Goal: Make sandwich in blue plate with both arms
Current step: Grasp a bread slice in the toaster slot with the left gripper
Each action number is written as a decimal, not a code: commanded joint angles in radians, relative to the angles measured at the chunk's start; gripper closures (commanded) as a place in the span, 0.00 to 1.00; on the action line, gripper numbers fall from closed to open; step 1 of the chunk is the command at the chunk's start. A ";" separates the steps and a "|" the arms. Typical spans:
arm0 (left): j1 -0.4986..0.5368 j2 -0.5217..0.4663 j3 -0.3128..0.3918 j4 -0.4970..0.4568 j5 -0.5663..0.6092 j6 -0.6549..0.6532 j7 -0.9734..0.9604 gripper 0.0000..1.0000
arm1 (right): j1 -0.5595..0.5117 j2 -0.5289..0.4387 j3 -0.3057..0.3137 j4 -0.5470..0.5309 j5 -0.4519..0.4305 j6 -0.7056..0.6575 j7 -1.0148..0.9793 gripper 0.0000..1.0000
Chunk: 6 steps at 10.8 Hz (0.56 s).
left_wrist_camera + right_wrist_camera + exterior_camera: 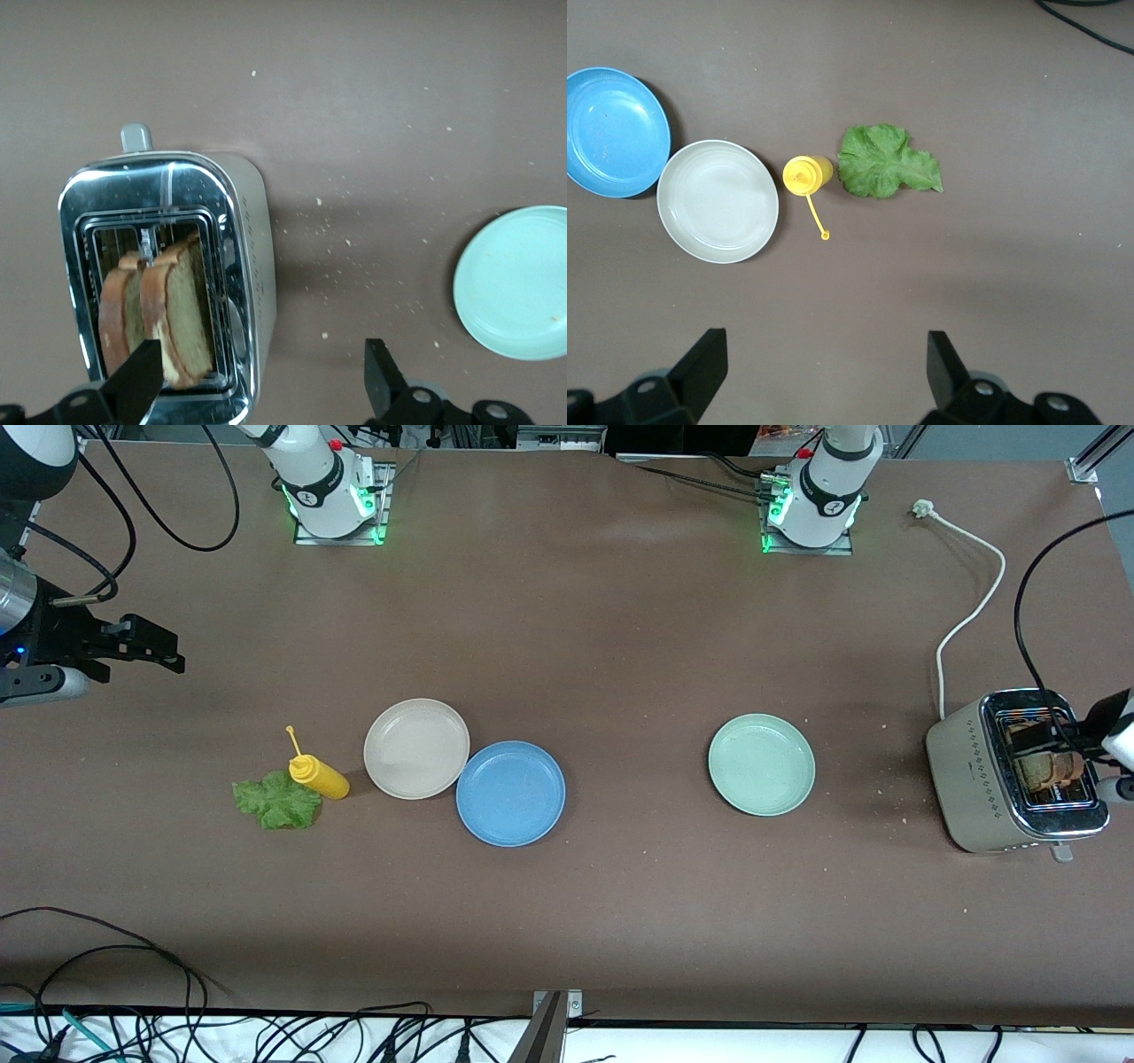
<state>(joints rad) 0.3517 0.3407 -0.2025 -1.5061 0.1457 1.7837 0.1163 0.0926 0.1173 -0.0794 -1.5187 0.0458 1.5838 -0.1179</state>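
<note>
Blue plate: bare, on counter, touching beige plate; bread slices: in toaster; left hand: released, over toaster; right hand: released, aloft; lettuce: beside yellow bottle.

The front camera looked down from high across the table toward both arm bases. The left wrist camera looked straight down on the toaster and mint plate; the right on the blue plate, beige plate, bottle and lettuce. The front view shared all these.
</note>
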 commanded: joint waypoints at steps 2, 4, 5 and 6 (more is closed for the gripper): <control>0.056 0.096 -0.009 0.026 0.035 0.080 0.020 0.01 | -0.002 -0.001 0.000 0.014 0.009 -0.005 -0.006 0.00; 0.091 0.106 -0.009 0.023 0.037 0.080 0.022 0.01 | -0.004 -0.001 0.000 0.014 0.009 -0.005 -0.006 0.00; 0.098 0.106 -0.009 0.015 0.037 0.075 0.020 0.01 | -0.004 -0.001 0.000 0.014 0.009 -0.005 -0.006 0.00; 0.107 0.109 -0.009 0.009 0.037 0.074 0.020 0.01 | -0.002 -0.001 0.000 0.014 0.009 -0.005 -0.006 0.00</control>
<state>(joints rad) 0.4364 0.4421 -0.1996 -1.5040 0.1547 1.8662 0.1244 0.0924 0.1174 -0.0796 -1.5185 0.0458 1.5838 -0.1180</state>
